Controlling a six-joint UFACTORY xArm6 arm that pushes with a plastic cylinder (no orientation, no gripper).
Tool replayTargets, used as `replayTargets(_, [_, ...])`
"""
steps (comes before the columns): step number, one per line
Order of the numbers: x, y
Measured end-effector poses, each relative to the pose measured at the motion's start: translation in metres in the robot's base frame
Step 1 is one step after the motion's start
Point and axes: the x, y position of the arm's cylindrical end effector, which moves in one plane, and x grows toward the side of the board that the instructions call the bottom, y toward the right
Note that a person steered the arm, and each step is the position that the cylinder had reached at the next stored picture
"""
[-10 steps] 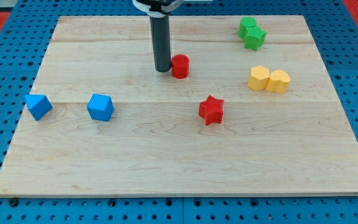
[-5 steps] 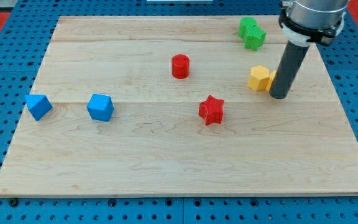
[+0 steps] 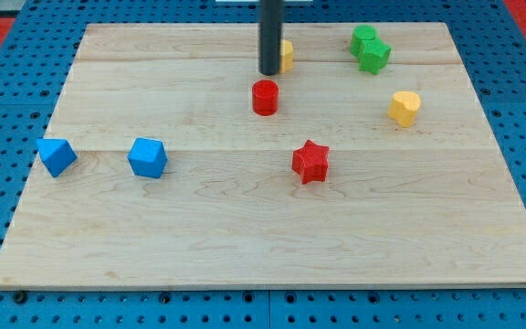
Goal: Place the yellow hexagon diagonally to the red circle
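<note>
Yellow hexagon (image 3: 286,56) newly beside tip (image 3: 269,72), above red circle (image 3: 265,97).

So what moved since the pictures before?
One yellow block slid from the yellow pair at the view's right up-left to just above-right of the red circle. My tip moved with it and now sits against its left side. The other yellow block, both blue blocks, the green blocks and the red star stayed put.
</note>
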Motion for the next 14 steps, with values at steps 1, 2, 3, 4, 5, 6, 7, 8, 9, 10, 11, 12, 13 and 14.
replayTargets(1, [-0.025, 0.069])
replayTargets(2, [-0.036, 0.078])
replayTargets(3, [-0.032, 0.103])
replayTargets(4, [-0.053, 0.119])
replayTargets(5, [-0.074, 0.115])
replayTargets(6, [-0.09, 0.118])
replayTargets(7, [-0.09, 0.08])
replayTargets(8, [-0.058, 0.0])
replayTargets(9, [-0.025, -0.025])
replayTargets(10, [-0.012, -0.049])
replayTargets(11, [-0.043, 0.001])
replayTargets(12, [-0.062, -0.03])
replayTargets(13, [-0.06, -0.073])
replayTargets(14, [-0.054, -0.069])
